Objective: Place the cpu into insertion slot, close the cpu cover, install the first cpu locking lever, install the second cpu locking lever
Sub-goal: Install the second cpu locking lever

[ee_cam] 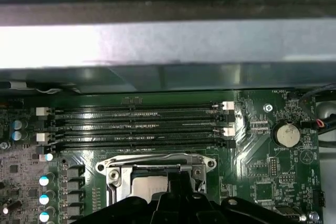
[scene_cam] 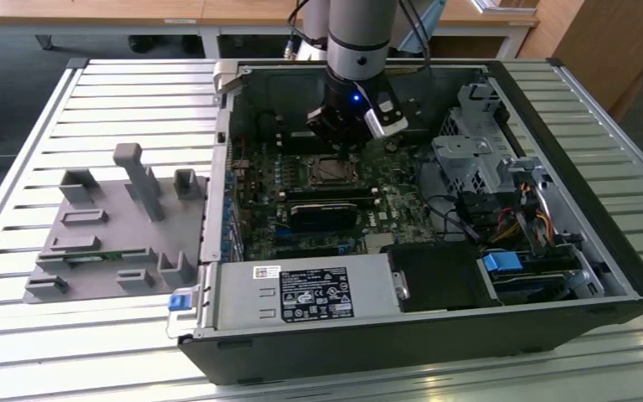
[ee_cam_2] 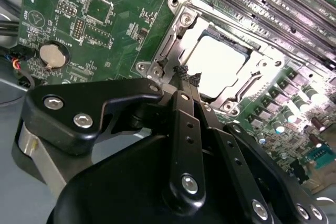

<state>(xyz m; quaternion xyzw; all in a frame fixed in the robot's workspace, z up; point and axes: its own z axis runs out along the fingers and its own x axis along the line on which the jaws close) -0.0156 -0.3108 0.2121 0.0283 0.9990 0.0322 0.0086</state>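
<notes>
The gripper hangs over the motherboard inside the open case, its fingers drawn together, holding nothing, tips just at the far rim of the slot in the exterior view. The cpu lies in the slot, the cover down around it. In the exterior view, a grey fixture sits on the table to the exterior view's left of the case.

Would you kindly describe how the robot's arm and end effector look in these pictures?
The arm is a silver-grey cylinder with a black wrist section carrying a small blue light and a white fitting; dark cables run alongside it. The end effector is matte black, built from flat linkage bars joined by round silver screws, tapering to narrow tips.
</notes>
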